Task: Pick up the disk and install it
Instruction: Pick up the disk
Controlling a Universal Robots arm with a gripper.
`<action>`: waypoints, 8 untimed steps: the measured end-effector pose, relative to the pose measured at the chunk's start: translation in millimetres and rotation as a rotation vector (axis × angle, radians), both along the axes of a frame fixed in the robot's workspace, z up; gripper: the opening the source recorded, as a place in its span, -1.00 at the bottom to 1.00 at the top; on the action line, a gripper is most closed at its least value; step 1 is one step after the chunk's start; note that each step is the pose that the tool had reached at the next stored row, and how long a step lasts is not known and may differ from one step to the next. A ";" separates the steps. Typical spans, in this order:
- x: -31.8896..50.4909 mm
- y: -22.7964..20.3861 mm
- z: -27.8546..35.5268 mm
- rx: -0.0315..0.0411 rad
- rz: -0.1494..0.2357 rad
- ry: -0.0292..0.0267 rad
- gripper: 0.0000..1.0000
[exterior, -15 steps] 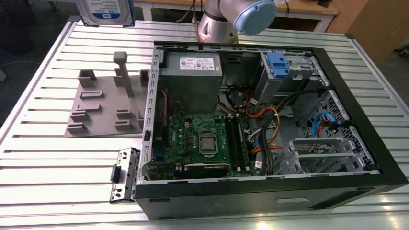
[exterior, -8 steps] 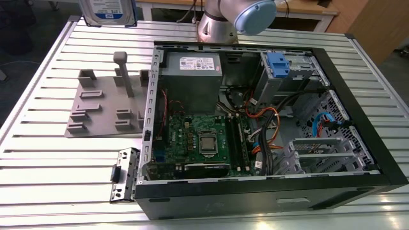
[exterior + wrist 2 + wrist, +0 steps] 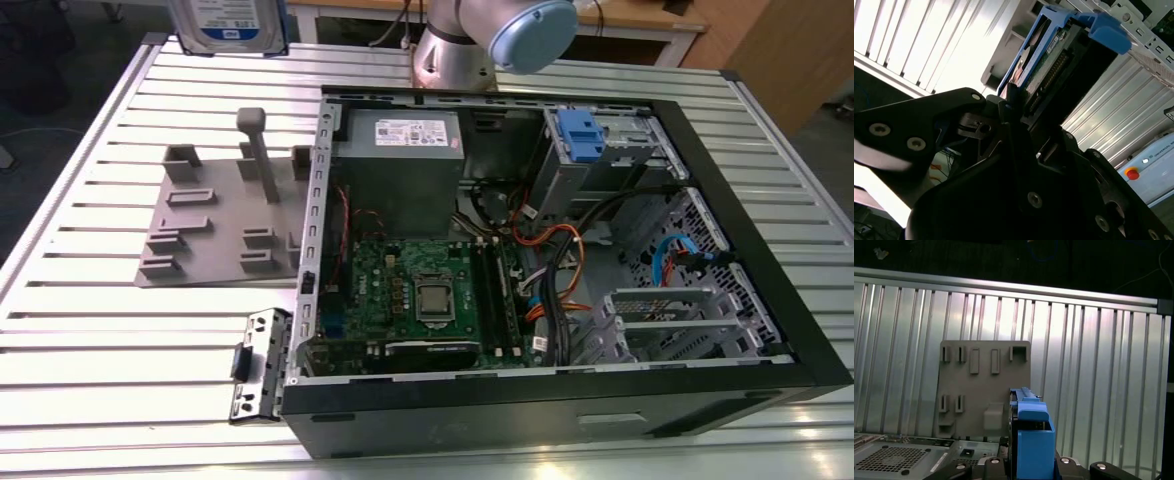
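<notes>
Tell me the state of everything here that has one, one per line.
disk: held in the air, off the table.
gripper: shut on the disk.
computer case: lying on its side, open.
grey fixture plate: flat on the table.

A robotics lab bench: ribbed aluminium table [image 3: 107, 380], opened computer case [image 3: 534, 420], robot arm base [image 3: 454, 60].
</notes>
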State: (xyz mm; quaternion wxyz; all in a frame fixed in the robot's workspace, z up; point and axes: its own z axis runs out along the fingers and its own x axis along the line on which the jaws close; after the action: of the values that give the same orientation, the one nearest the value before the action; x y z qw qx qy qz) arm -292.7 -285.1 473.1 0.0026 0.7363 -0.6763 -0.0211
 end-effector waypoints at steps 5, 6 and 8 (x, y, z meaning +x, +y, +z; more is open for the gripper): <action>1.5 0.0 0.0 0.0000 0.000 0.0001 -0.28; 1.8 0.0 0.0 0.0000 0.000 0.0000 -0.28; 2.3 0.0 0.0 0.0000 0.000 0.0000 -0.28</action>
State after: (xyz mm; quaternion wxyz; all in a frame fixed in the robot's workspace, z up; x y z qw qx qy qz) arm -290.4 -285.1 473.1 0.0026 0.7363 -0.6763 -0.0211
